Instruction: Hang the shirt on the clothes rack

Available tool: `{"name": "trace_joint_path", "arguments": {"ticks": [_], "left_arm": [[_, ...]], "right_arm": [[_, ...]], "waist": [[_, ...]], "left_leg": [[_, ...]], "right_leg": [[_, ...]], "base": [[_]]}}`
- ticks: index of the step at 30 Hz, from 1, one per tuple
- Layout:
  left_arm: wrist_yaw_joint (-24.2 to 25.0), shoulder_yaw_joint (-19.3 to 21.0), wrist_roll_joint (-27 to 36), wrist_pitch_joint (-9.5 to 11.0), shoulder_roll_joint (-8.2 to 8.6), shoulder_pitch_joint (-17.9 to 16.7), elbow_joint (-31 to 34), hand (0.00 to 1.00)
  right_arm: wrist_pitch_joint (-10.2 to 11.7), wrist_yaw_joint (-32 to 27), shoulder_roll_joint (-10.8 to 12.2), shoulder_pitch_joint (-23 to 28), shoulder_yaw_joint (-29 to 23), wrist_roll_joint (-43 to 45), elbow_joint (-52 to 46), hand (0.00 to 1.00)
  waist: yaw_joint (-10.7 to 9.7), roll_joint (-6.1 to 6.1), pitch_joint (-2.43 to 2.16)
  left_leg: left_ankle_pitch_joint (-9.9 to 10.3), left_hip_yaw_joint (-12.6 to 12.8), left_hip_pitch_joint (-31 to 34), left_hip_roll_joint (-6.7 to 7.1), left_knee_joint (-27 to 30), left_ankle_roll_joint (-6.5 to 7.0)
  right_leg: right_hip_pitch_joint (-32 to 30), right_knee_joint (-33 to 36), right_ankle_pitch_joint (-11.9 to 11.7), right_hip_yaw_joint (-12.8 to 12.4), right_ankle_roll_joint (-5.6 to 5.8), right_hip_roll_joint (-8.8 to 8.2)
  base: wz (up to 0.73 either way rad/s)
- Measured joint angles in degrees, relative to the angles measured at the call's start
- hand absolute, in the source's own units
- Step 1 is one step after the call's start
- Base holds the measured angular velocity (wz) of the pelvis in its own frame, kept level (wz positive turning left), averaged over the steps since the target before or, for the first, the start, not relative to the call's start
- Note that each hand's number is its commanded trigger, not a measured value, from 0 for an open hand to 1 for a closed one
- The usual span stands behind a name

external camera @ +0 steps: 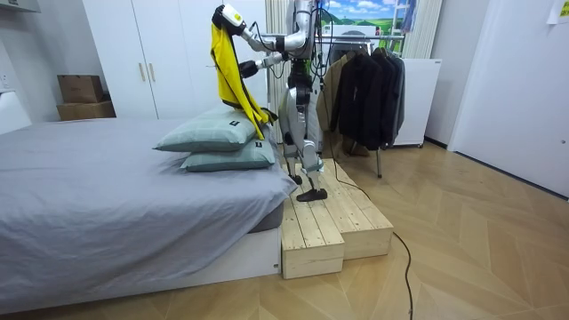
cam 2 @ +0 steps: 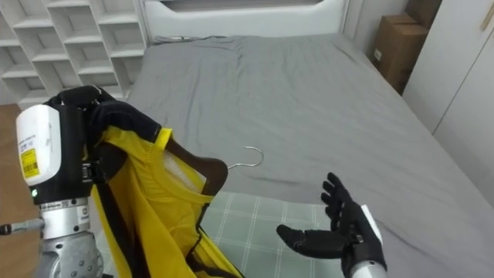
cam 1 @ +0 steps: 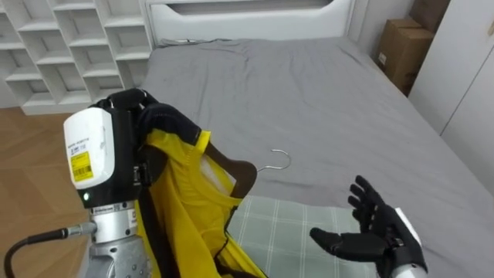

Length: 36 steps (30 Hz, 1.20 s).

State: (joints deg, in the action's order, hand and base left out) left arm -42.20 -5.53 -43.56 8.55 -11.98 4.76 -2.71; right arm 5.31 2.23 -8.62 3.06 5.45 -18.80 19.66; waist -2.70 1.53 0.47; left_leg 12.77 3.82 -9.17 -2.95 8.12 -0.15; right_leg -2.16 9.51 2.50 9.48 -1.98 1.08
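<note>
Above the grey bed (cam 1: 309, 100), we see the left robot hand (cam 1: 166, 120) clutch a yellow garment (cam 1: 181, 208).
Over the pillow edge, the right robot hand (cam 1: 370, 232) spreads open.

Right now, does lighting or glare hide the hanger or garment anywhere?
Left eye view: even light, no glare; the hanger hook stands out against the grey bed, but the left hand, closed on the yellow garment, covers its top. Room view: the garment shows bright before wardrobe doors.

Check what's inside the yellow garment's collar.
A dark hanger, its metal hook sticking out. The left hand grips the dark shoulder of the yellow garment; cloth covers the hanger's other arm.
</note>
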Motion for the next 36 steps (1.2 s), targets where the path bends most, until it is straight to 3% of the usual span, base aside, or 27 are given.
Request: {"name": "trace_joint_path", "arguments": {"ticks": [6,14,26,33,36], "left_arm": [[-0.1,-1.0,0.0,0.0,-0.05,0.2,2.9,1.0],[-0.1,-1.3,-1.3,0.2,-0.09,2.2,6.0,1.0],[-0.1,-1.6,-5.5,0.7,0.18,2.6,6.1,1.0],[-0.1,-1.9,-6.0,0.6,2.22,2.6,6.1,1.0],[-0.1,-3.1,-5.9,0.5,2.27,2.7,6.1,1.0]], "right_arm": [[0.0,1.7,0.0,-0.1,2.4,-7.0,0.1,0.0],[0.0,2.4,0.4,-0.5,3.5,-9.2,1.1,0.0],[0.1,4.9,1.6,-3.5,4.7,-17.5,3.1,0.0],[0.1,5.6,1.5,-5.2,6.6,-18.0,3.1,0.0],[0.1,6.6,1.4,-5.8,9.1,-19.4,3.1,0.0]], "waist": [[0.1,0.2,0.05],[0.1,0.25,0.07],[0.1,0.14,0.17],[1.0,-0.01,0.27],[1.6,-0.01,0.27]], "left_leg": [[0.0,0.0,0.0,0.01,0.0,0.0],[0.0,0.0,0.0,0.01,0.0,0.0],[0.0,-0.1,0.0,0.02,0.1,0.0],[0.0,0.0,0.0,0.06,0.1,0.0],[0.0,-0.2,0.1,0.04,0.1,0.0]], "right_leg": [[0.0,0.0,0.0,0.1,0.0,0.0],[0.0,0.0,0.0,0.5,0.0,-0.06],[0.0,0.1,0.0,0.4,0.0,-0.17],[0.0,0.0,0.1,0.1,0.09,-0.07],[0.0,0.0,0.1,0.2,0.09,-0.09]], "base": [[0.0],[0.0],[0.0],[0.0],[0.0]]}}
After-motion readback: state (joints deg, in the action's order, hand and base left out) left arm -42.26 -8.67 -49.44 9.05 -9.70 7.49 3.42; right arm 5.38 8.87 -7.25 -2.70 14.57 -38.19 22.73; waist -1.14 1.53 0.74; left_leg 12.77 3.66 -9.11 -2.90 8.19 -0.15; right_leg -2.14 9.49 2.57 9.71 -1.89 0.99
